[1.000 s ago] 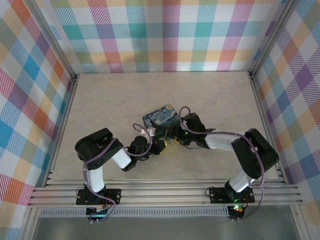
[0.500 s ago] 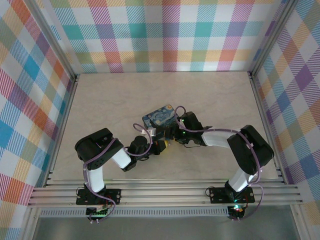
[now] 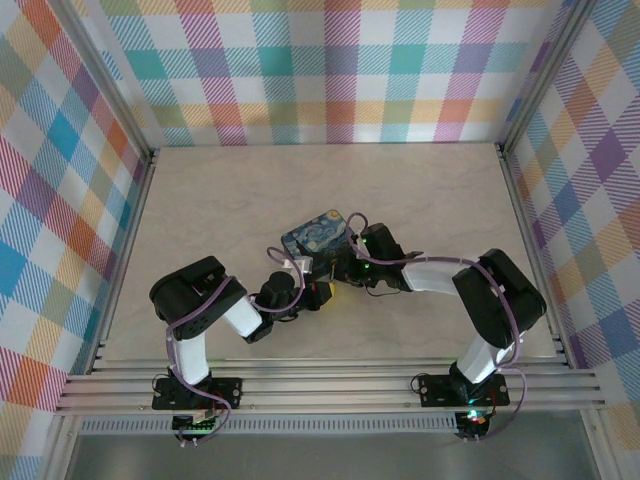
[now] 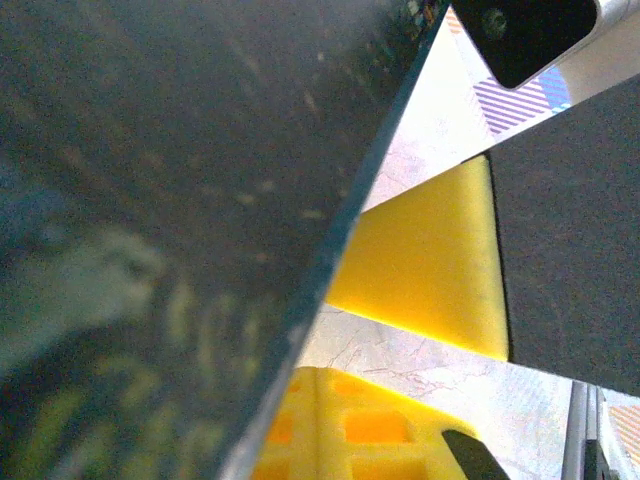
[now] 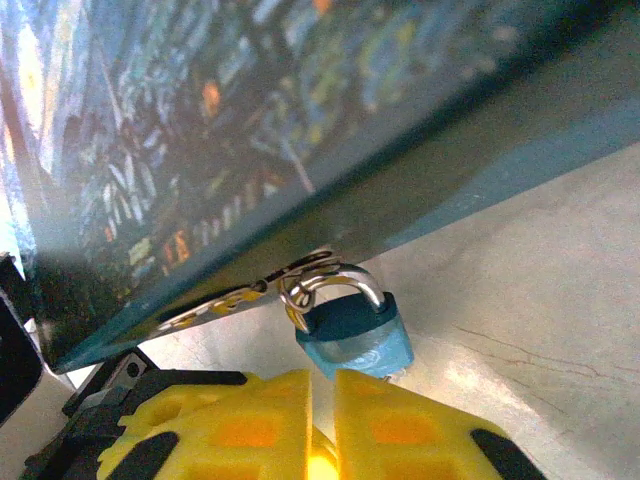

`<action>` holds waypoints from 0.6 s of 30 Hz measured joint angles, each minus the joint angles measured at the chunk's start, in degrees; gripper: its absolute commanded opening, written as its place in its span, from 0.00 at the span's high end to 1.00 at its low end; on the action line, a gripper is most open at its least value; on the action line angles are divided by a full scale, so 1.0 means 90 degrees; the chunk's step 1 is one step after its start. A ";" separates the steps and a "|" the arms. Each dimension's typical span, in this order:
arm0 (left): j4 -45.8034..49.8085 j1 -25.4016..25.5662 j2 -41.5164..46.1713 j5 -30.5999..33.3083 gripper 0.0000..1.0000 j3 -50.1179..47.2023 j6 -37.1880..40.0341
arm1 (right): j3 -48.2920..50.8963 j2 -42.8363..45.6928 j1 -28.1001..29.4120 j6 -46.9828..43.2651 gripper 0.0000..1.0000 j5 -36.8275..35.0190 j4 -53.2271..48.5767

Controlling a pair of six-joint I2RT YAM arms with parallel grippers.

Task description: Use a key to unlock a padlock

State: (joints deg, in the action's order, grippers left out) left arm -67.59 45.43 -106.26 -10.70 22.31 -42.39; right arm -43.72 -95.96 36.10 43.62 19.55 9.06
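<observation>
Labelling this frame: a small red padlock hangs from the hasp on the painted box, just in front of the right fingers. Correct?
Not red. The padlock is blue; the right wrist view shows it hanging from the hasp on the painted box, just in front of the right fingers.

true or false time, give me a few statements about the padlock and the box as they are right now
1. The padlock hangs from a metal ring at the edge of the box. True.
2. The padlock body is red. False: it is blue, with a silver shackle.
3. The box top carries a swirly night-sky painting. True.
4. The box stands against the back wall. False: it sits near the middle of the table.
5. The right pincer has its yellow fingers spread wide. False: they are nearly together, close to the padlock.
</observation>
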 measured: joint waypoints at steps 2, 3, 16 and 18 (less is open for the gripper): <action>0.0024 0.0000 0.0053 0.0000 1.00 0.0000 0.0022 | 0.0000 0.0000 0.0000 0.0000 0.83 0.0000 -0.0010; 0.0041 0.0000 0.0097 0.0000 1.00 0.0000 0.0027 | 0.0000 0.0000 0.0000 -0.0002 0.78 -0.0002 -0.0015; 0.1197 -0.0100 0.1316 0.0563 0.85 -0.0211 0.0187 | -0.0138 0.0432 0.0097 -0.0333 0.46 -0.0682 -0.0850; 0.1678 -0.0148 0.1659 0.0746 0.87 -0.0206 0.0216 | -0.0248 0.0430 0.0197 -0.0454 0.46 -0.0852 -0.1056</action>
State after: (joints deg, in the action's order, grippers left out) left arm -52.49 44.10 -91.33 -3.99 20.45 -40.45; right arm -45.95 -92.09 37.87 39.53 11.88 -0.45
